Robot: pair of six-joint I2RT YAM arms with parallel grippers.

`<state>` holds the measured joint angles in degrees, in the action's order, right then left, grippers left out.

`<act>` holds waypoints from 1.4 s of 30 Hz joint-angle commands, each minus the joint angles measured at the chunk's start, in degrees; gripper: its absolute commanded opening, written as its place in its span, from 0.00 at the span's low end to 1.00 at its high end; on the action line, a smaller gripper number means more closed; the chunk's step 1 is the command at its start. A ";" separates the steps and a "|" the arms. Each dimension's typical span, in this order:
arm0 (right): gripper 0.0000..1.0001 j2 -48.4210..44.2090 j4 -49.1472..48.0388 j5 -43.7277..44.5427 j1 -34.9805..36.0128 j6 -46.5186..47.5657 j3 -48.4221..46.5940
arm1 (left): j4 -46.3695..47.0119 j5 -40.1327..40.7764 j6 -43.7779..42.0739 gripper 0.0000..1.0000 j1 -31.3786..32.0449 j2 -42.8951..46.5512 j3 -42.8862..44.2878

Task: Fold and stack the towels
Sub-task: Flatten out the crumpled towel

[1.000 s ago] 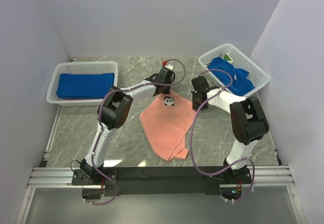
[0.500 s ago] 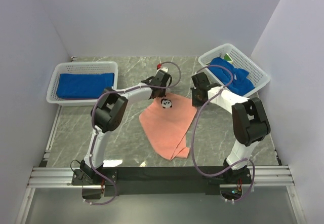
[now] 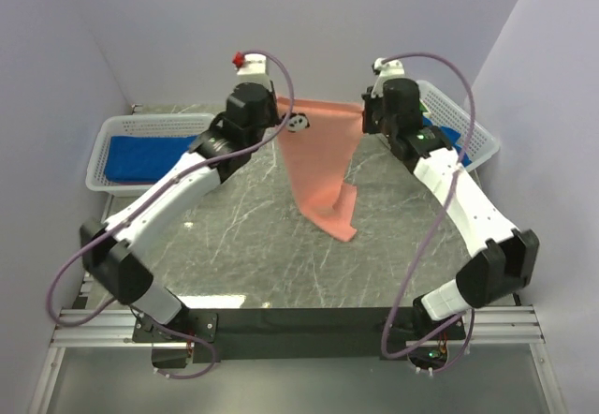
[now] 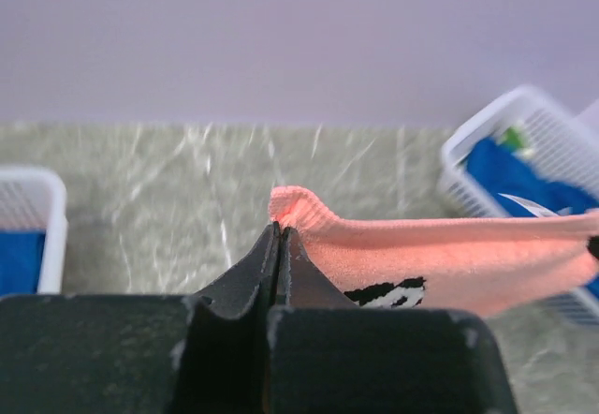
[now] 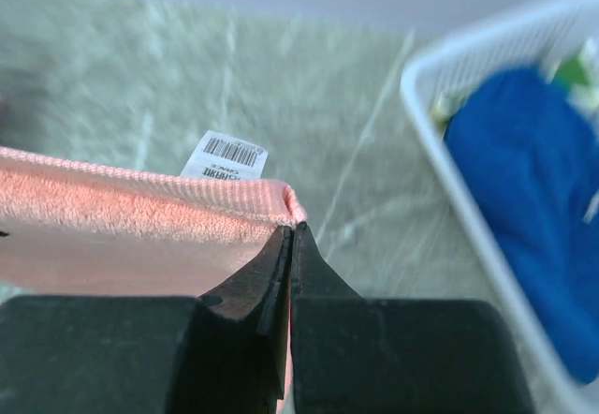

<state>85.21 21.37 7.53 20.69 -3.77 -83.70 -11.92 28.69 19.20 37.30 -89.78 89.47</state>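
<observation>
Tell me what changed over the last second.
The left gripper and right gripper pinched shut on the pink towel's two far corners. Both arms then rose, lifting it off the table. It now hangs stretched between them, with its lower end down near the table. The left basket and right basket, with their blue towels, stayed put.

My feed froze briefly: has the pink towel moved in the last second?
Yes. The pink towel has gone up: its top edge, earlier below the right basket in the top view, now sits level with it.
</observation>
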 commanded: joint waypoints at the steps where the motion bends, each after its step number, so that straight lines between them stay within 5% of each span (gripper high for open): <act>1: 0.00 -6.88 -1.58 2.58 -0.30 7.45 -3.13 | 3.92 2.26 -6.01 0.01 0.40 7.32 -0.61; 12: 0.00 -27.36 -1.50 -15.32 -0.38 15.71 3.10 | 15.35 -7.23 -16.92 0.01 7.78 30.25 -16.08; 27: 0.00 -39.95 9.22 -34.07 -0.38 15.12 -2.25 | 2.78 -19.02 -10.33 0.01 11.83 45.48 -13.80; 32: 0.00 -36.71 7.91 -29.43 -0.38 12.04 -2.26 | 1.21 -10.69 -8.92 0.01 11.83 43.03 -14.15; 36: 0.00 -31.26 4.66 -20.92 -0.38 11.59 0.90 | 0.05 10.01 -7.51 0.01 11.40 32.52 -14.15; 42: 0.00 -16.06 -3.51 -15.01 -2.67 14.40 4.24 | 0.93 -0.65 3.73 0.01 -3.10 11.78 -11.34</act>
<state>62.30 23.57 -16.25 19.84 8.54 -81.47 -10.13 24.75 16.86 40.93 -69.78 76.90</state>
